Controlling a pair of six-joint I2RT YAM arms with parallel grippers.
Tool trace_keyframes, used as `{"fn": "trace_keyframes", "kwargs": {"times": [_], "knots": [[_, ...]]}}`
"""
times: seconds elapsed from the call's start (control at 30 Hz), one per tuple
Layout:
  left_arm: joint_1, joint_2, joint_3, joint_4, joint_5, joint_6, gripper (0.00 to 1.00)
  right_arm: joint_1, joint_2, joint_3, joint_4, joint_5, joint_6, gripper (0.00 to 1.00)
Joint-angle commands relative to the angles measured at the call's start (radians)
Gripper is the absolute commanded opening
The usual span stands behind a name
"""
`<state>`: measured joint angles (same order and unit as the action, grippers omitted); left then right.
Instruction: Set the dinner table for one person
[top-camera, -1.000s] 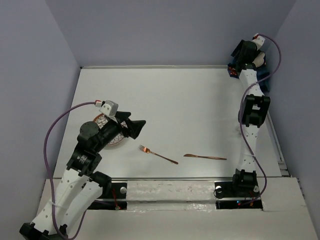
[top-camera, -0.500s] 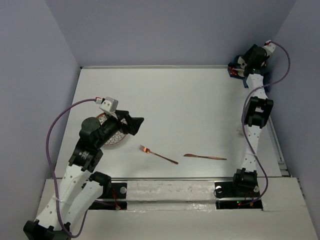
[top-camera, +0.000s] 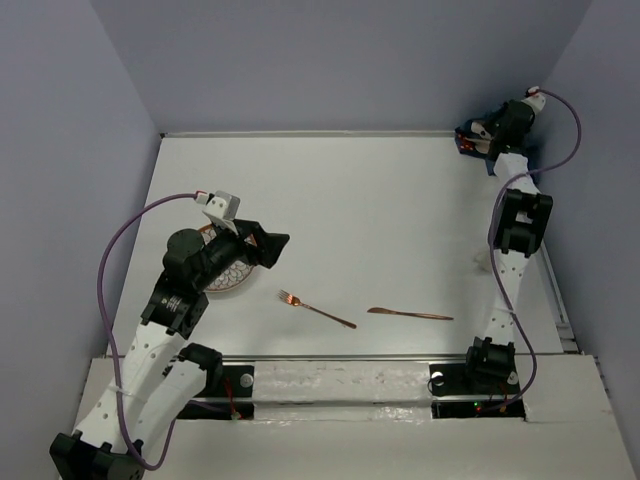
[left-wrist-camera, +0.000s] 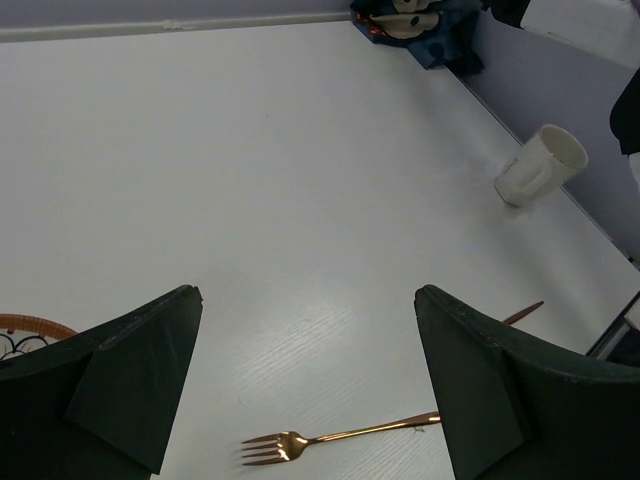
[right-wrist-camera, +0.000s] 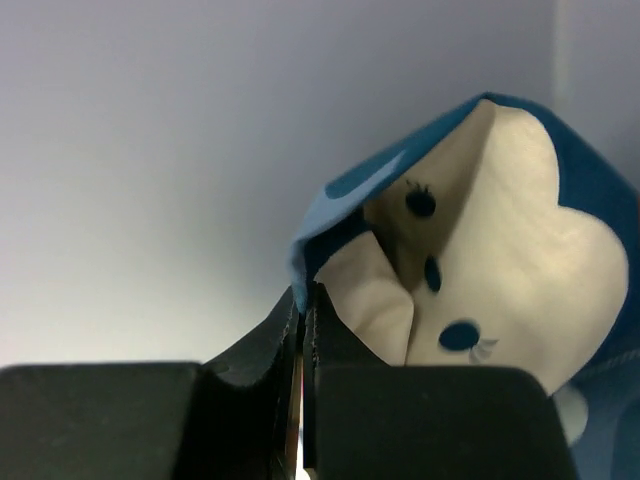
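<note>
Plate (top-camera: 228, 275): near left edge, beneath left gripper (top-camera: 272, 250), whose jaws gaped, holding nothing.
Fork (top-camera: 316, 309), knife (top-camera: 410, 315): loose by near edge.
Table (top-camera: 370, 200): the white bench top, under everything.
Right gripper (right-wrist-camera: 302, 330): far right corner, pinched on cloth (right-wrist-camera: 470, 250), likely to drag it out.

Plain lavender walls (top-camera: 350, 60) on three sides, soft even light
</note>
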<state>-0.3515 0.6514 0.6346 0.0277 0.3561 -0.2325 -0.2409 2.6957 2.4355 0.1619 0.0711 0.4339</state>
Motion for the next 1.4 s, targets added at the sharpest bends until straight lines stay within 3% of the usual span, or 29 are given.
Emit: {"fn": "trace_keyframes", "kwargs": {"times": [0.0,0.13,0.33,0.47,0.53,0.73,0.87,0.93,1.07,1.17,1.2,1.27,1.3,1.37], "knots": [[0.008,-0.015,0.004,0.054,0.026,0.004,0.99,0.04,-0.276,-0.179,0.212,-0.128,-0.027,0.0],[0.019,-0.042,0.002,0.054,0.012,-0.011,0.99,0.133,-0.541,-0.424,0.33,-0.163,-0.047,0.0],[0.025,-0.064,0.01,0.046,-0.031,-0.033,0.99,0.247,-0.781,-0.64,0.413,-0.194,-0.017,0.0],[0.029,-0.099,0.008,0.046,-0.081,-0.057,0.99,0.331,-0.971,-0.921,0.482,-0.225,0.032,0.0],[0.034,-0.108,0.01,0.043,-0.114,-0.064,0.99,0.367,-1.077,-1.137,0.511,-0.212,0.042,0.0],[0.051,-0.078,0.02,0.043,-0.137,-0.108,0.99,0.523,-1.169,-1.642,0.583,-0.223,0.192,0.0],[0.055,-0.047,0.027,0.034,-0.164,-0.137,0.99,0.666,-1.174,-1.779,0.559,-0.189,0.16,0.0],[0.055,-0.026,0.025,0.037,-0.183,-0.171,0.93,0.737,-1.205,-1.822,0.506,-0.166,0.146,0.0],[0.049,0.005,0.001,0.063,-0.206,-0.249,0.65,0.802,-1.312,-1.878,0.371,-0.036,0.179,0.0],[-0.003,0.049,-0.036,0.124,-0.256,-0.33,0.61,0.802,-1.422,-1.906,0.262,0.03,0.206,0.0],[-0.03,0.065,-0.059,0.139,-0.284,-0.343,0.61,0.802,-1.445,-1.925,0.245,0.026,0.204,0.06],[-0.128,0.129,-0.078,0.169,-0.41,-0.364,0.61,0.802,-1.491,-1.928,0.179,-0.002,0.194,0.31],[-0.157,0.154,-0.079,0.179,-0.443,-0.37,0.61,0.802,-1.505,-1.919,0.147,-0.001,0.187,0.51],[-0.236,0.239,-0.078,0.209,-0.543,-0.384,0.59,0.802,-1.531,-1.905,0.071,-0.004,0.172,0.62]]}}
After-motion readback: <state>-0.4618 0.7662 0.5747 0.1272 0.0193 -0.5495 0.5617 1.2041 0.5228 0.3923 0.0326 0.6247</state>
